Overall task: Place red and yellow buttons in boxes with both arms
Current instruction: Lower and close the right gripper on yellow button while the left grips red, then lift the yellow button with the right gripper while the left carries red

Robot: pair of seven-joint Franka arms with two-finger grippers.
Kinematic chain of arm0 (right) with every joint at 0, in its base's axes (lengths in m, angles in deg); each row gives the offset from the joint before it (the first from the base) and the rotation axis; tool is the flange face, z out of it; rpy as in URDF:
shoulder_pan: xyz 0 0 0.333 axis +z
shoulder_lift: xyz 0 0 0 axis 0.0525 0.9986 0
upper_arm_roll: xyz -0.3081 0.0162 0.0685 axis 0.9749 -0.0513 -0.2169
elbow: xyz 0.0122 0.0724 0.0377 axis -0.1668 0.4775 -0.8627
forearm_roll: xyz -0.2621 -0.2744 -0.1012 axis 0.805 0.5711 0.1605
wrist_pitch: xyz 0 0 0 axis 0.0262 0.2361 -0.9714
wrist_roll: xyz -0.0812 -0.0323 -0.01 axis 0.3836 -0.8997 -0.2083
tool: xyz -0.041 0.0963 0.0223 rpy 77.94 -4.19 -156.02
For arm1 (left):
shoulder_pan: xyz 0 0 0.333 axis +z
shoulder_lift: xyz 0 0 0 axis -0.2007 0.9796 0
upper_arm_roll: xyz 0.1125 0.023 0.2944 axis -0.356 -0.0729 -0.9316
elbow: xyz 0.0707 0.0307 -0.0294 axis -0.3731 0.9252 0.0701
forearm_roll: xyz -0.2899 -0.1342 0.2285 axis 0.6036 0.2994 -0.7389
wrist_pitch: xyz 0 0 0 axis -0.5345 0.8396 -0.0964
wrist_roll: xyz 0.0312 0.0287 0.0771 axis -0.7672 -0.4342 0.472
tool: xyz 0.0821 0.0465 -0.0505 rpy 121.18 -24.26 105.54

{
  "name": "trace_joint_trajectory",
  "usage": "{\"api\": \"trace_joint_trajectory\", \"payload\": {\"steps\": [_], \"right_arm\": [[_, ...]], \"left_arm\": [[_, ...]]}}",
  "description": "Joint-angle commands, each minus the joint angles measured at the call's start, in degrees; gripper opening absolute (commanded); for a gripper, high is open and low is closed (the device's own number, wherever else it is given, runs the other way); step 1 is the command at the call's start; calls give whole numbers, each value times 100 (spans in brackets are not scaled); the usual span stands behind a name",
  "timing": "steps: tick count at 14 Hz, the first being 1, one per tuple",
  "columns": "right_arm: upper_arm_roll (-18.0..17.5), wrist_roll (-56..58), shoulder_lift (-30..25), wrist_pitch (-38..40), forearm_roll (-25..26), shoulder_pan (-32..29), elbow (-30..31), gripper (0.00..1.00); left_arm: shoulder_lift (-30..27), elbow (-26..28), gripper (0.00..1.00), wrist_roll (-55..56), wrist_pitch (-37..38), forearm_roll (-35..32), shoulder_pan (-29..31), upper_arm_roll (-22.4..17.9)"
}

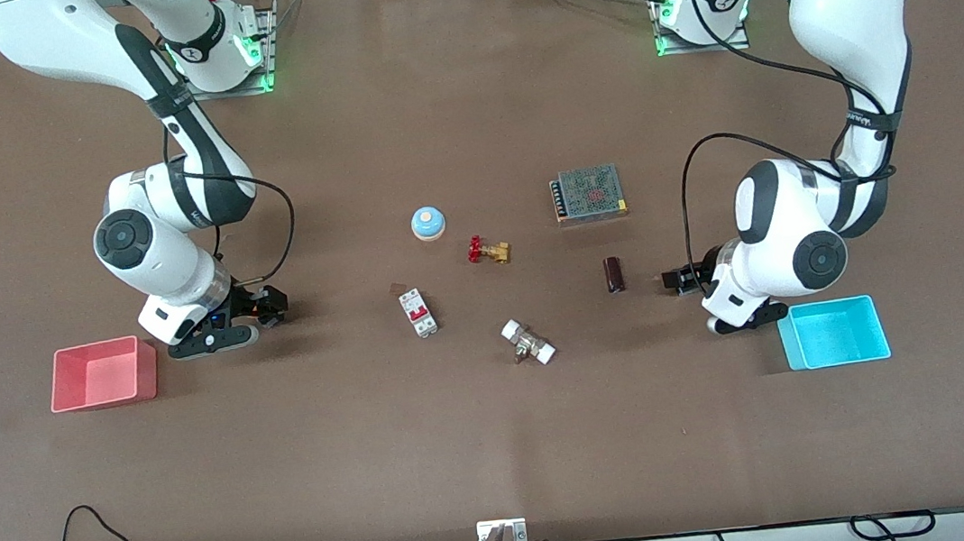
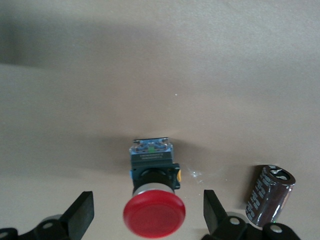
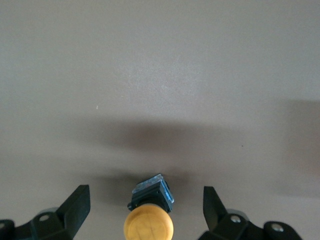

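Observation:
The red button (image 2: 154, 212) lies on its side on the table between the open fingers of my left gripper (image 2: 148, 210), untouched by either finger. In the front view the left gripper (image 1: 676, 280) is low over the table beside the cyan box (image 1: 834, 332), and it hides the red button. The yellow button (image 3: 149, 225) lies between the open fingers of my right gripper (image 3: 146, 202), with gaps on both sides. In the front view the right gripper (image 1: 272, 306) is low beside the pink box (image 1: 102, 373), and it hides the yellow button. Both boxes look empty.
A dark capacitor (image 1: 615, 273) lies close to the left gripper and also shows in the left wrist view (image 2: 269, 195). Mid-table are a blue-domed button (image 1: 428, 222), a brass valve (image 1: 489, 251), a circuit breaker (image 1: 419, 312), a white-capped fitting (image 1: 528, 343) and a mesh power supply (image 1: 589, 193).

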Motion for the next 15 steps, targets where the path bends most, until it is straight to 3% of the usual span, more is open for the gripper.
{"api": "trace_joint_trajectory", "payload": {"steps": [1, 4, 8, 10, 12, 15], "right_arm": [[25, 56, 49, -125, 116, 42, 50, 100], [25, 152, 93, -99, 116, 42, 77, 100], [25, 346, 58, -55, 116, 42, 147, 100], [16, 346, 23, -46, 116, 42, 217, 100], [16, 389, 14, -46, 116, 42, 235, 94], [16, 477, 14, -46, 116, 33, 244, 71]], "left_arm": [[-103, 202, 87, -48, -173, 40, -60, -44], [-76, 202, 66, -65, -287, -205, -104, -44], [-111, 149, 18, -83, -287, -214, -104, -44], [-234, 114, 9, -101, -287, -223, -104, -53], [-462, 114, 7, -101, -278, -293, -104, -97], [-787, 123, 4, -249, -287, -442, 88, -456]]}}
